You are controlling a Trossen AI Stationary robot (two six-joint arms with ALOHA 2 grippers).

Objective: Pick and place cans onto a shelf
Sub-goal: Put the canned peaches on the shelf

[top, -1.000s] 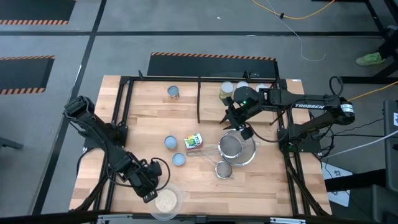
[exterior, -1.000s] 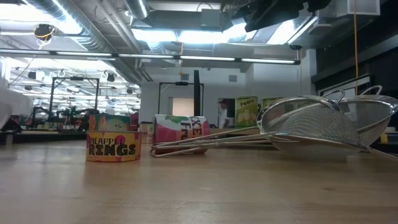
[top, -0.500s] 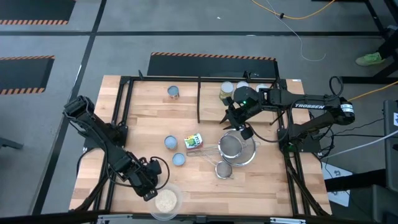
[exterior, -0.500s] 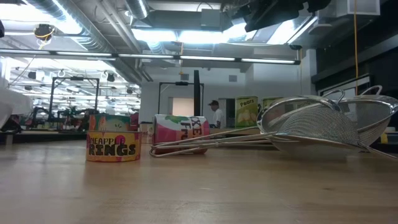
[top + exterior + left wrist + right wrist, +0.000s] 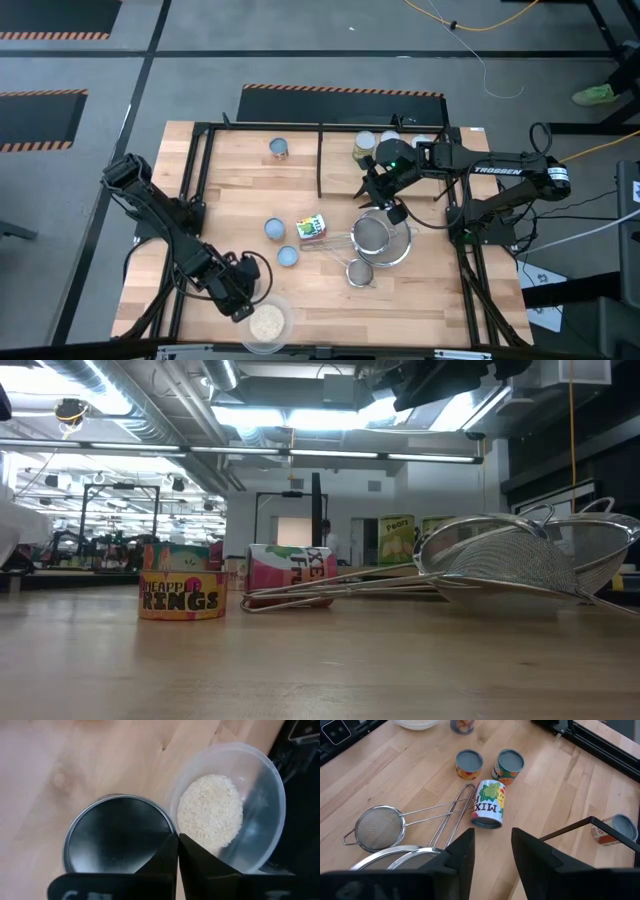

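Note:
My left gripper (image 5: 175,845) is shut near the table's front left. It stands over the rim of an upright can (image 5: 117,835), next to the dish of grains (image 5: 227,815). My right gripper (image 5: 492,855) is open and empty, raised over the strainers (image 5: 383,238) at the table's right middle. Two short cans (image 5: 274,228) (image 5: 287,256) stand mid-table. A green-red-white labelled can (image 5: 312,228) lies on its side beside them. One can (image 5: 279,148) stands left of the shelf (image 5: 250,170) at the far side. More cans (image 5: 363,148) stand at the far right. My left gripper's shut fingertips stand over the can's rim (image 5: 167,832), on the side next to the dish, pointing down from above. I cannot tell whether they touch it. The can stands upright on the table.
Three wire strainers (image 5: 380,827) lie under and in front of my right gripper, their handles (image 5: 445,810) reaching to the lying can (image 5: 489,804). Black rails (image 5: 320,160) edge the shelf and table. Bare wood lies at the near right (image 5: 420,300).
My left gripper has shut; my right arm and all the cans have kept still. In the low view a person far back in the room has walked toward the picture's left.

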